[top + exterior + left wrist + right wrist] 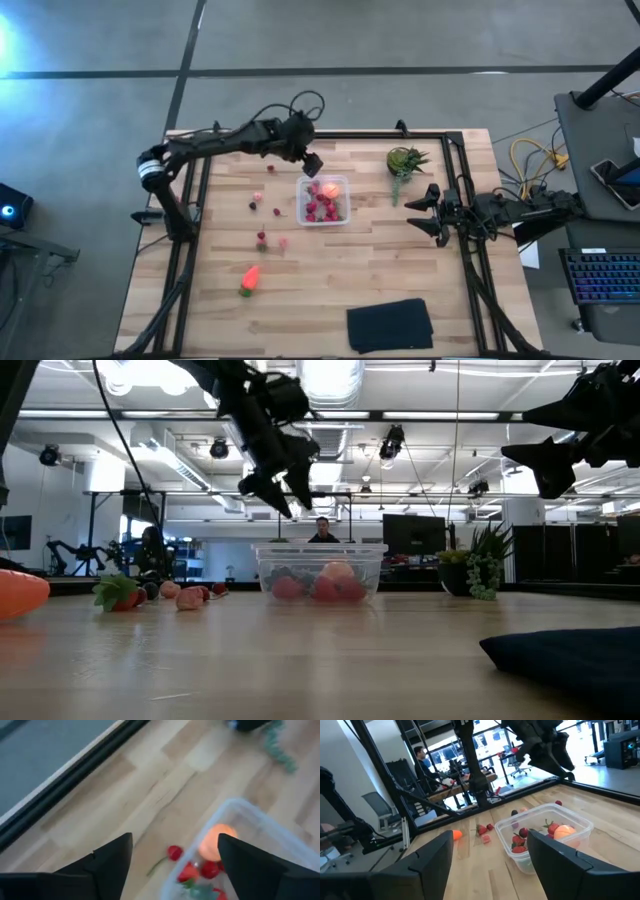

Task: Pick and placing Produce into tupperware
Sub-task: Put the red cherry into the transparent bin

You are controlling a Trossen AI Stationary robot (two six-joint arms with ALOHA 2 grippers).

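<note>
The clear tupperware [323, 200] stands mid-table and holds several small red berries and the round orange-red fruit [328, 188]; it also shows in the low view [320, 575] and both wrist views [260, 827] [547, 837]. My left gripper [311, 163] hangs open and empty above the box's far left corner [281, 490]. More red berries [262, 238] lie loose on the table left of the box, one [174, 852] just outside its wall. The orange carrot piece with a green end [249, 279] lies near the front left. My right gripper [428, 212] hovers open and empty at the right.
A spiky green plant [405, 162] stands at the far right. A flat black cloth [390, 325] lies at the near edge. A black frame rail [400, 136] runs along the table's far edge. A person [322, 530] is in the room behind.
</note>
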